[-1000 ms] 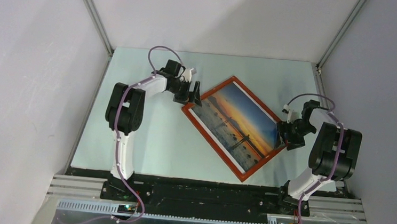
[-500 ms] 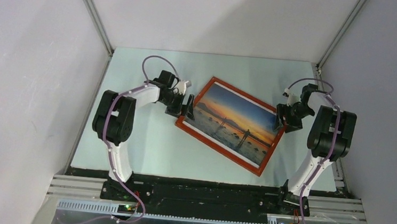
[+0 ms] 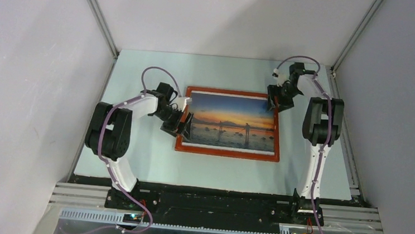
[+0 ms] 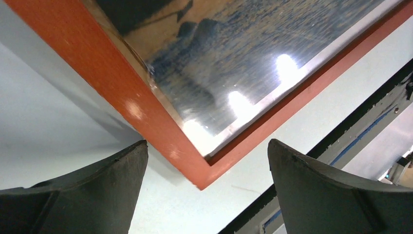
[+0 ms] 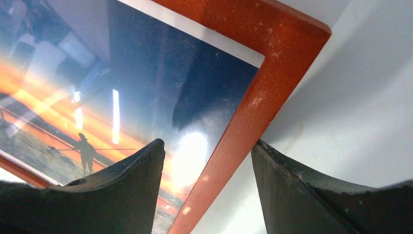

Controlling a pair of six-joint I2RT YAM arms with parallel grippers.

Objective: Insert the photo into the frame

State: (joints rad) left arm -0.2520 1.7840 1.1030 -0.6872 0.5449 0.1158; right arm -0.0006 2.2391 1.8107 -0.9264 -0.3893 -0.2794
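Two of your grippers bracket the frame [image 3: 226,152] at opposite corners: the left gripper [image 3: 183,127] at its near-left corner, the right gripper [image 3: 276,102] at its far-right one. The frame lies flat near the middle of the pale, matte table [image 3: 135,156], with its long sides running left to right. It is a thin rectangle of smooth orange-brown wood. The photo [image 3: 230,121] sits inside it face up: orange sky over blue water, small dark figures, and a thin white border along the inner edge.

From above you get the whole layout but not the jaws. Your left wrist view fills that in. The black, curved fingers [image 4: 97,190] stand wide apart, with the frame's corner pointing into the gap and touching only the left one, so nothing is held. That view also shows the pane [image 4: 234,102] as glossy, throwing back bright spots of light.

Your right wrist view shows that gripper's matte black fingers [image 5: 302,195] partly spread. They straddle the frame's right rail near the corner, one over the pane and the other outside it over the table. The gap is wider than the rail, so there is no clamp. You cannot tell whether either finger touches the wood. Only this view shows the fine pale scuffs on the rail.
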